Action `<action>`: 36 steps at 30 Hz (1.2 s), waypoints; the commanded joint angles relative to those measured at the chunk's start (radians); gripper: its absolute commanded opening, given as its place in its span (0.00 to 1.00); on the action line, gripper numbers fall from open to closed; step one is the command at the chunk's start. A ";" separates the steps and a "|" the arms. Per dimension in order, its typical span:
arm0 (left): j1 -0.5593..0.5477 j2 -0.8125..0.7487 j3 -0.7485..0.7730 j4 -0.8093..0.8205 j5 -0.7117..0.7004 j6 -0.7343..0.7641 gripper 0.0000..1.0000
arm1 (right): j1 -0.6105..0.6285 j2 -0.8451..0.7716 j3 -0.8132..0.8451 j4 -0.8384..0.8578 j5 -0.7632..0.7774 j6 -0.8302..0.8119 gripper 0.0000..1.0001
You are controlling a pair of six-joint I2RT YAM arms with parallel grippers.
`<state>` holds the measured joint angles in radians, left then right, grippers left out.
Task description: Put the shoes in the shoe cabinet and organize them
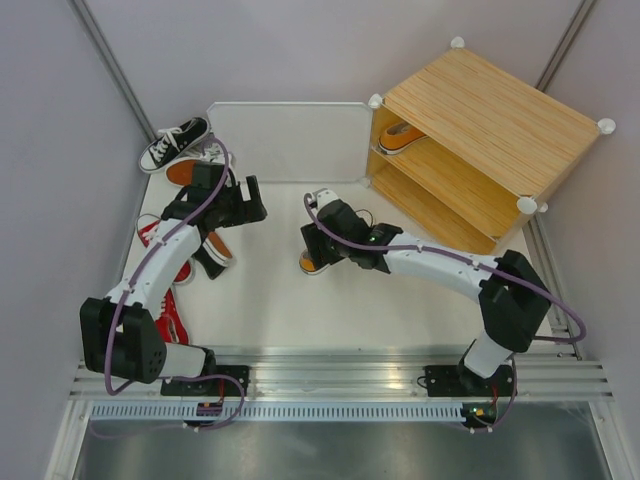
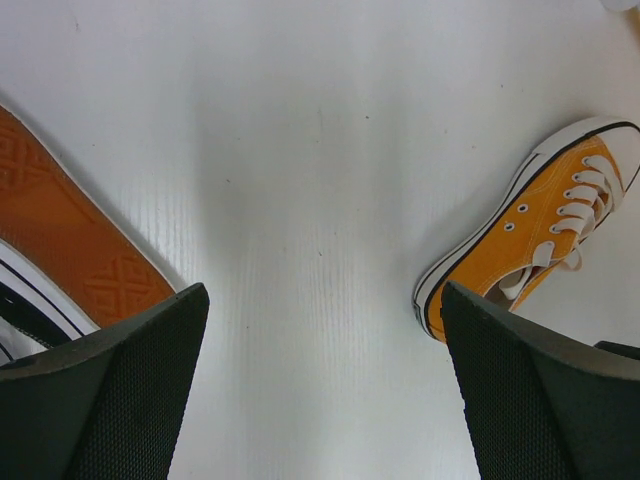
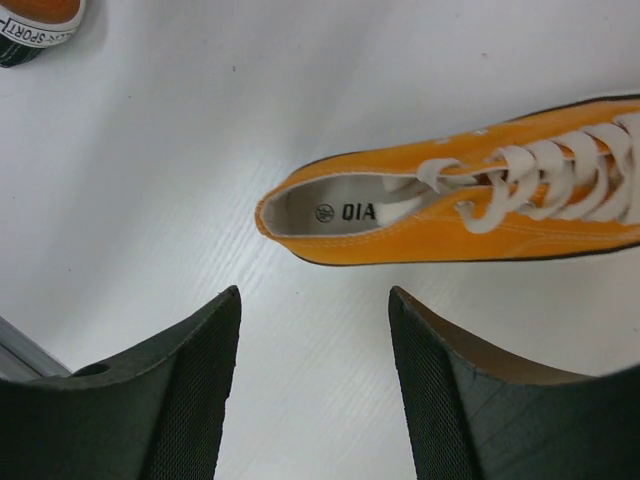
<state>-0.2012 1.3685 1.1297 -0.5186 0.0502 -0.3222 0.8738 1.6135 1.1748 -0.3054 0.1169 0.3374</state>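
The left arm (image 1: 150, 268) and right arm (image 1: 440, 266) each have white tubular links between blocky black joint housings. 1 lilac cable (image 1: 110, 335) loops along each arm. Each arm ends in a black base plate (image 1: 460, 380). The left end effector (image 2: 322, 295) and right end effector (image 3: 315, 295) each carry 2 wedge-shaped black fingers (image 2: 140, 390) with finely cross-hatched pads.

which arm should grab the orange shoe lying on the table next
Right: the right fingers are open just by the heel of the orange shoe; the left fingers are open farther away over the table.
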 commanded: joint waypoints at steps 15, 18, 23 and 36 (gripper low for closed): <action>0.006 -0.037 -0.031 0.078 -0.026 -0.012 1.00 | 0.102 0.309 0.255 -0.054 0.087 0.037 0.57; 0.006 -0.032 -0.031 0.078 -0.021 -0.015 1.00 | 0.105 0.339 0.260 -0.049 0.089 0.019 0.56; 0.006 -0.025 -0.030 0.078 -0.010 -0.023 1.00 | 0.111 0.398 0.296 -0.058 0.118 -0.020 0.53; 0.008 -0.025 -0.031 0.078 -0.001 -0.031 1.00 | 0.120 0.298 0.272 -0.162 0.188 -0.144 0.13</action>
<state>-0.1978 1.3624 1.1019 -0.4747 0.0326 -0.3244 0.9867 1.9953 1.4521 -0.4068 0.2764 0.2638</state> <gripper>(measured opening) 0.994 0.165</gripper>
